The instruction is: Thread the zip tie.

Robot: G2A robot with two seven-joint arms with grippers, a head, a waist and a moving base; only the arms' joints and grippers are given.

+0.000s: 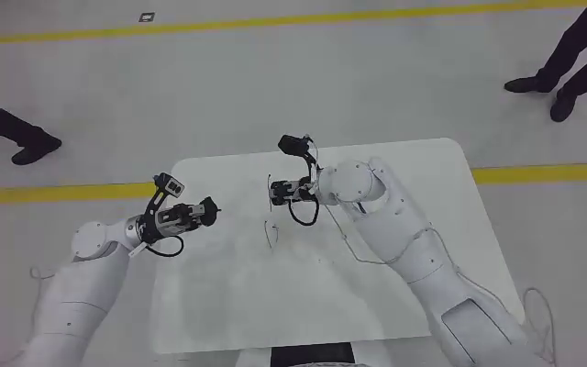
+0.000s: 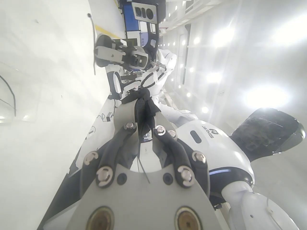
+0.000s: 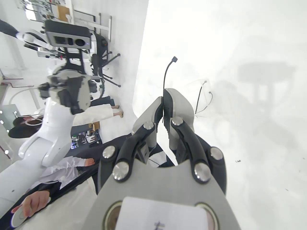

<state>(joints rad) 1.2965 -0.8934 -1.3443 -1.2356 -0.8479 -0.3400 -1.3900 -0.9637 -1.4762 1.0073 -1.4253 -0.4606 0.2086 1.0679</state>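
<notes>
Black and thin, the zip tie is pinched between the fingers of the right gripper, which are pressed together on its strap. The square head end stands out well past the fingertips on a slightly curved length of strap, and a shorter piece comes out on the other side of the pads. In the top view this gripper hangs over the middle of the white table, a little toward the far edge, with its tips pointing left.

The left gripper is at the table's left edge, above the surface, with its tips pointing right toward the other gripper. The two are apart, with bare table between them. In its own wrist view, its fingers are together and their tips are wrapped in dark material. A fine black strand runs between the fingers back toward the palm, but what the strand is cannot be told.

More loose ties lie flat on the table, just nearer than the right gripper and between the two arms, touching neither. In the right wrist view two of them show as curved strands with small heads, close beside each other. They rest on the white tabletop.
</notes>
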